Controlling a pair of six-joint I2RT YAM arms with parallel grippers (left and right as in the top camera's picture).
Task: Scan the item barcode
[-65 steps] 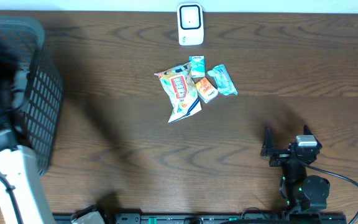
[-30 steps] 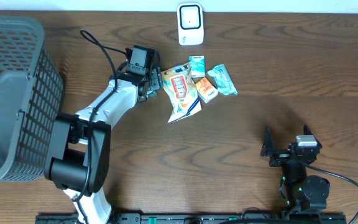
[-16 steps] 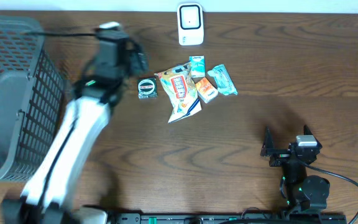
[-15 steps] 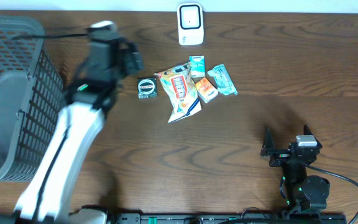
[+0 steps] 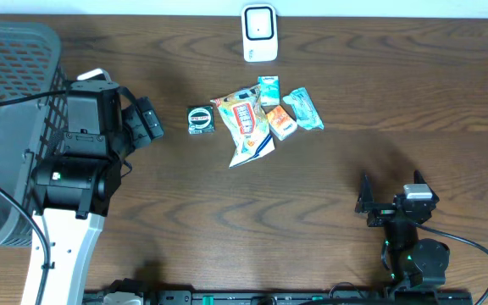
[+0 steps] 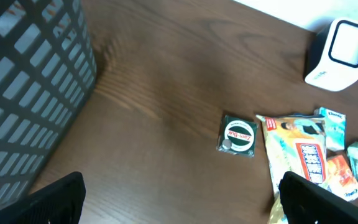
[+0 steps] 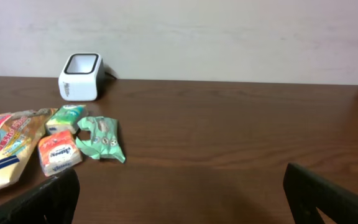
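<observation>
Left fingers (image 6: 309,199) are spread wide with nothing between them. Right fingers (image 7: 328,193) are likewise wide and empty, low at lower right. Dark round-labelled packet (image 5: 200,119) lies flat on the table (image 5: 329,186), centre-left, just beside the snack pile (image 5: 252,127). Scanner (image 5: 259,33) stands upper centre. Judgement: nothing is held, so the scan is not yet done. Bare table lies between packet and scanner; the basket (image 5: 24,102) crowds the left edge.

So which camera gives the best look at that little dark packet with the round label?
The left wrist view: the dark packet lies close and unobstructed, label facing up. Overhead shows the packet much smaller. The right wrist view misses it.
</observation>
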